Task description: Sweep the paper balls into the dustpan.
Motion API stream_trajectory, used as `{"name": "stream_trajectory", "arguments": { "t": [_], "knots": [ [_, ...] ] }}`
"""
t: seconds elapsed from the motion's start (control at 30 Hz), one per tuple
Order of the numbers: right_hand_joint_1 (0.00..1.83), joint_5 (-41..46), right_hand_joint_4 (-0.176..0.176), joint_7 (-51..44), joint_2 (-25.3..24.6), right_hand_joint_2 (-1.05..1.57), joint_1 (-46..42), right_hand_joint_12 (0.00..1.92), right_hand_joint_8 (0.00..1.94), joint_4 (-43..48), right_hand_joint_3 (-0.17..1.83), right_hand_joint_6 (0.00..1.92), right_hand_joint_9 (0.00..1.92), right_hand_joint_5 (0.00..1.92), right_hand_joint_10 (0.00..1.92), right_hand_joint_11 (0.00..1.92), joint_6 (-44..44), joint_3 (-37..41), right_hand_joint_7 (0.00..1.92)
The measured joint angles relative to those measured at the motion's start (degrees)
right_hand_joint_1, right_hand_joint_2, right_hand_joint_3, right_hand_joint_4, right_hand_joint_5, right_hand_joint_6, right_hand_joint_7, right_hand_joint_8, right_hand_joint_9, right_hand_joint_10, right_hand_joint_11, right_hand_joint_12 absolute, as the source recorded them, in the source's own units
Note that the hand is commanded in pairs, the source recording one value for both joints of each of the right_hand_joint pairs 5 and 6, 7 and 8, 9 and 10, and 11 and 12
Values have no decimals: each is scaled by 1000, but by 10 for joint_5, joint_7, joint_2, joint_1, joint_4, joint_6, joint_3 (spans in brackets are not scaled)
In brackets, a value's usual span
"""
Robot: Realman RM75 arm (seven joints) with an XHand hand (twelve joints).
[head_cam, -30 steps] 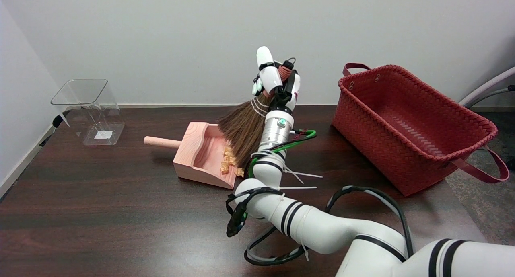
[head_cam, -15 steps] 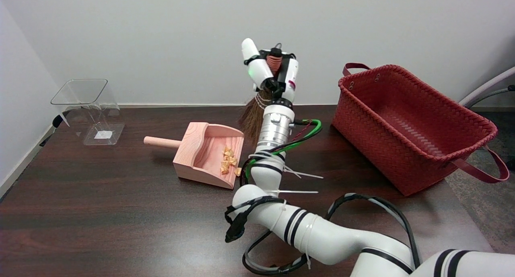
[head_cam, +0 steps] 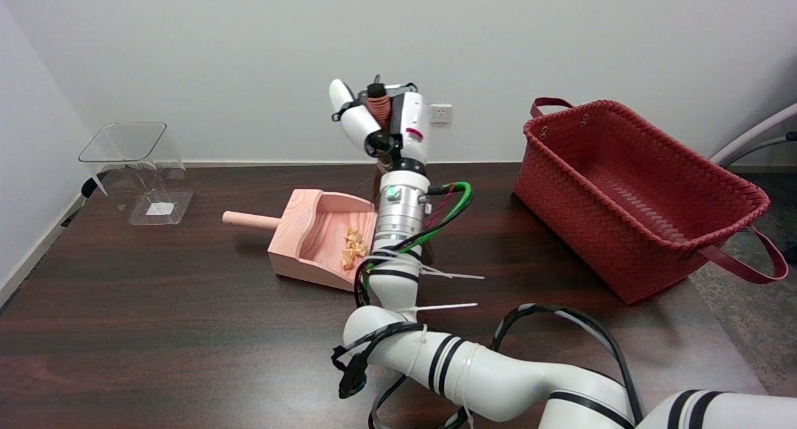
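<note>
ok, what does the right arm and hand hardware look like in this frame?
The right arm is glossy white tubing with black bands at the joints and a silver metal wrist section carrying a small green light. Black, green and red cables loop along it, held by white zip ties with loose tails. The right hand has white fingers on a black frame, plus a small red marking.
</note>
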Motion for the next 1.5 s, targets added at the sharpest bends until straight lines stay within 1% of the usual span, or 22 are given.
{"name": "stream_trajectory", "arguments": {
  "t": [0.53, 0.8, 1.2, 1.5],
  "knots": [
    [667, -10, 0, -10, -24, 1571, 27, 1920, 1920, -93, 221, 1920, 1920, 1920, 1920, 1920, -31, -12, 1920],
    [667, -10, 0, -8, -29, 1571, 33, 1920, 1920, -139, 216, 1920, 1920, 1920, 1920, 1920, -39, -10, 1920],
    [649, 3, 0, -1, -31, 1571, 28, 1920, 1920, -175, 225, 1920, 1920, 1920, 1920, 1920, -50, 2, 1920],
    [630, 25, 0, 44, -32, 1571, 25, 1920, 1920, -183, 226, 1920, 1920, 1920, 1920, 1920, -54, 7, 1920]
  ]
}}
